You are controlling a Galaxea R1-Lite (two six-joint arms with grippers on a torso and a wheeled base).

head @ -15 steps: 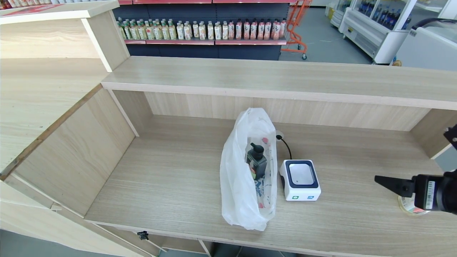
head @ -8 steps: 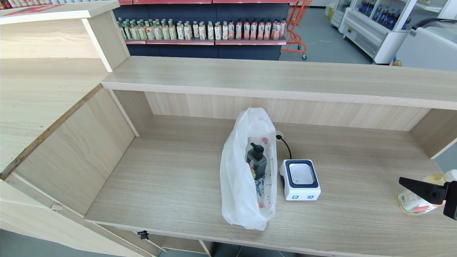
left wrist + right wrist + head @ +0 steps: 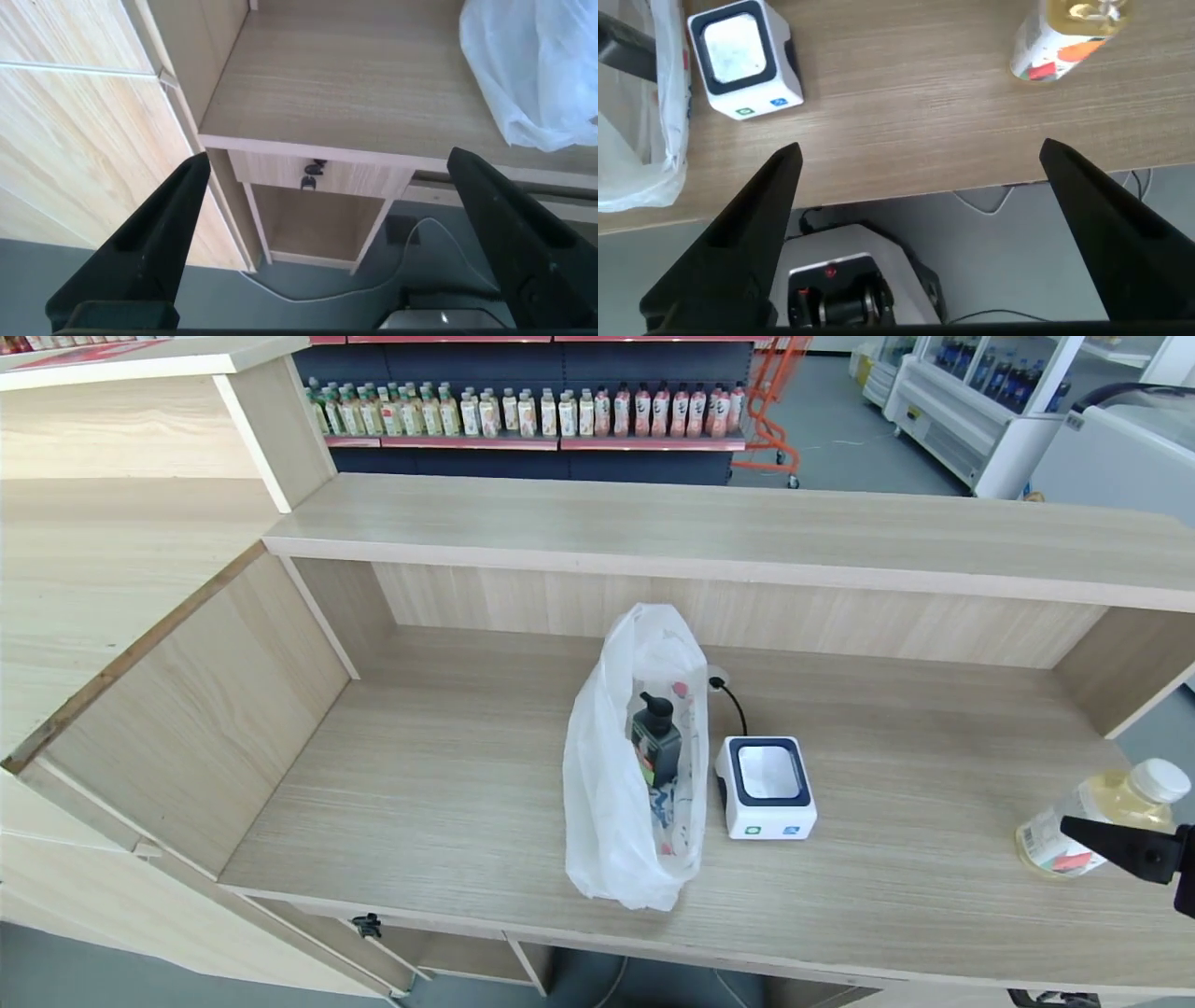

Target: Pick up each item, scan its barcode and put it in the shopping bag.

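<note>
A white shopping bag (image 3: 607, 793) stands open mid-counter with a dark pump bottle (image 3: 655, 743) inside it. To its right sits the white barcode scanner (image 3: 766, 787), window facing up. A clear bottle of yellowish liquid with a white cap (image 3: 1092, 814) stands at the counter's right end. My right gripper (image 3: 920, 238) is open and empty, held over the counter's front edge near that bottle (image 3: 1062, 39); one of its fingers (image 3: 1120, 845) pokes in beside the bottle. My left gripper (image 3: 327, 243) is open and empty, in front of and below the counter edge, left of the bag (image 3: 533, 75).
The wooden counter (image 3: 448, 775) is a recess with a raised shelf behind and side walls left and right. The scanner's black cable (image 3: 735, 702) runs to the back wall. A drawer with a key (image 3: 313, 175) sits under the front edge.
My right arm has pulled back to the right, uncovering the yellowish bottle. The head camera has shifted a little, so the whole picture moved.
</note>
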